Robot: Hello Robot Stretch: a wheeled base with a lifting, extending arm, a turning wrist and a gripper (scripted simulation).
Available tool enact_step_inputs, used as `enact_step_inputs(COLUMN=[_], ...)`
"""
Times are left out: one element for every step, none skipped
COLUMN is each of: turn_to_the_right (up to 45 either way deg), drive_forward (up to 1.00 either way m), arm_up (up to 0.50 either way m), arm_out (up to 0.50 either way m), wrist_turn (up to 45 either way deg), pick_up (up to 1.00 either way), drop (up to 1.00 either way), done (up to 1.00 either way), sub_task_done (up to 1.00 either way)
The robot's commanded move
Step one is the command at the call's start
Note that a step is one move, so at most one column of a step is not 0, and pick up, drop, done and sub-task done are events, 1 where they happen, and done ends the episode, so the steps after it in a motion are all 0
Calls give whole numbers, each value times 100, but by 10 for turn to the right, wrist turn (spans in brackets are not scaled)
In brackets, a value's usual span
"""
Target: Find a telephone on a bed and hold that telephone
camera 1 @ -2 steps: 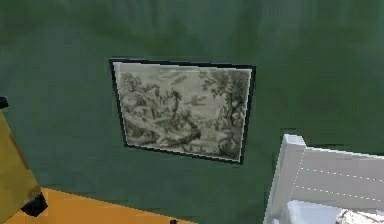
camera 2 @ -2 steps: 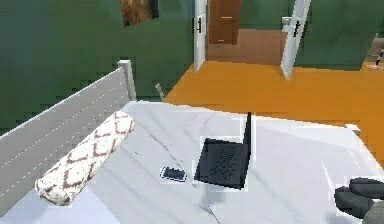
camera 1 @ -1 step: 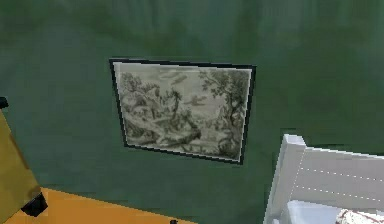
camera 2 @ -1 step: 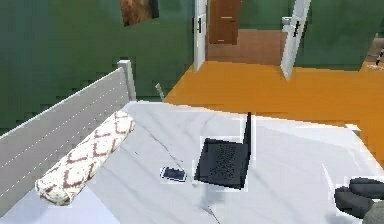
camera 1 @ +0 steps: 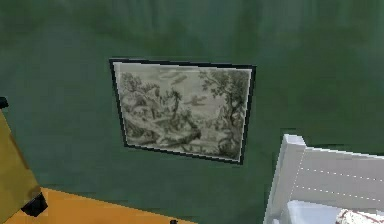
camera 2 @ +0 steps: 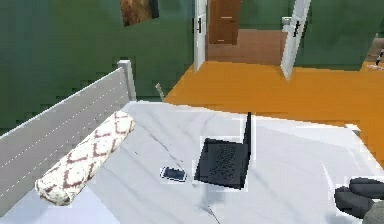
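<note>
A small flat dark telephone [camera 2: 173,173] with a light rim lies on the white bed [camera 2: 300,160], in the arm side view's lower middle. It rests between a long patterned bolster pillow [camera 2: 88,158] and an open black laptop [camera 2: 224,160]. A white slatted headboard [camera 2: 60,125] runs along the bed's left side, and its end [camera 1: 325,175] also stands at the forward view's lower right.
A dark green wall with a framed landscape picture [camera 1: 182,108] is close ahead. A yellow piece of furniture [camera 1: 15,170] stands at the forward view's left on orange floor [camera 1: 90,208]. Beyond the bed lie more orange floor [camera 2: 260,90] and an open doorway [camera 2: 225,25]. A dark rounded object [camera 2: 362,195] lies at the bed's lower right.
</note>
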Motion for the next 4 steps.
enact_step_inputs(turn_to_the_right=[0, 0, 0, 0], drive_forward=[0, 0, 0, 0], arm_up=[0, 0, 0, 0], arm_out=[46, 0, 0, 0], wrist_turn=[0, 450, 450, 450], pick_up=[0, 0, 0, 0], drop=[0, 0, 0, 0], done=[0, 0, 0, 0], sub_task_done=[0, 0, 0, 0])
